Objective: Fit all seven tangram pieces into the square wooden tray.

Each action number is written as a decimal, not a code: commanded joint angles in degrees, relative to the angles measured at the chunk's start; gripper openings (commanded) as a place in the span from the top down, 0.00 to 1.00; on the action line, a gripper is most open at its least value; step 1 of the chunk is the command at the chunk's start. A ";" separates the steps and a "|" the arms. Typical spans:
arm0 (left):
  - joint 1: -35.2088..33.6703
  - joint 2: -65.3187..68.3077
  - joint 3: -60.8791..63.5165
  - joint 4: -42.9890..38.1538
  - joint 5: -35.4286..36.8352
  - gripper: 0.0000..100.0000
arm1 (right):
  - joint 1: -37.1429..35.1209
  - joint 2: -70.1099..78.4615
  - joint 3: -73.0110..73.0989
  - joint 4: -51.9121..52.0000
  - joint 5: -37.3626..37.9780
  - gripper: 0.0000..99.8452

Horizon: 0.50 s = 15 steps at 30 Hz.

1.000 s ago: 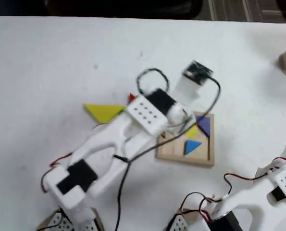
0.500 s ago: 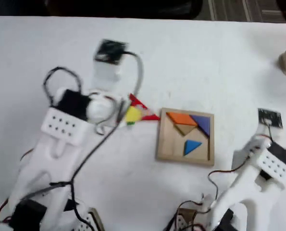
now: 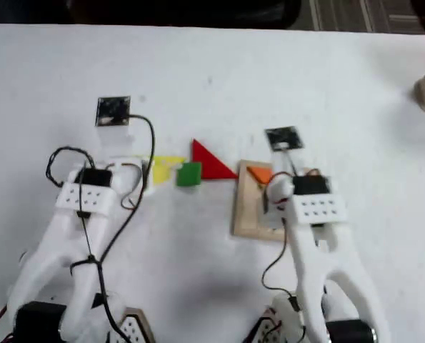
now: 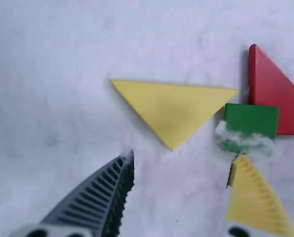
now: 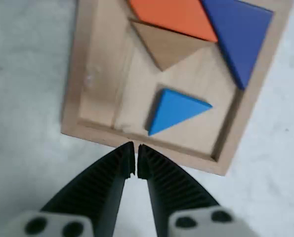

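The left pincer [image 4: 179, 192] is spread and empty above the table, near the yellow triangle [image 4: 174, 108]. The green square [image 4: 250, 121] and the red triangle [image 4: 273, 94] lie beside that triangle. The right pincer [image 5: 136, 159] is pressed together and empty over the rim of the wooden tray [image 5: 82, 79]. Inside the tray lie the orange piece [image 5: 174, 15], the brown triangle [image 5: 164, 47], the dark blue triangle [image 5: 238, 29] and the light blue triangle [image 5: 174, 109].

The table [image 3: 269, 78] is white. On it are a yellow triangle [image 4: 174, 111], a green square [image 4: 250, 123] and a red triangle [image 4: 273, 94]. The pale wooden tray [image 5: 95, 74] has an orange piece [image 5: 174, 17], a dark blue triangle [image 5: 238, 29], a light blue triangle [image 5: 174, 109] and a brown triangle [image 5: 166, 45].
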 commanded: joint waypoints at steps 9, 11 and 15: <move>-0.22 -2.42 -0.26 -2.11 0.53 0.68 | 1.98 17.19 -3.08 -10.51 2.20 0.98; -0.22 -2.42 -0.26 -2.20 0.44 0.68 | 3.47 17.19 -3.08 -10.42 3.60 0.98; -0.22 -2.42 -0.26 -2.20 0.44 0.68 | 7.25 17.19 -3.08 -10.42 3.96 0.98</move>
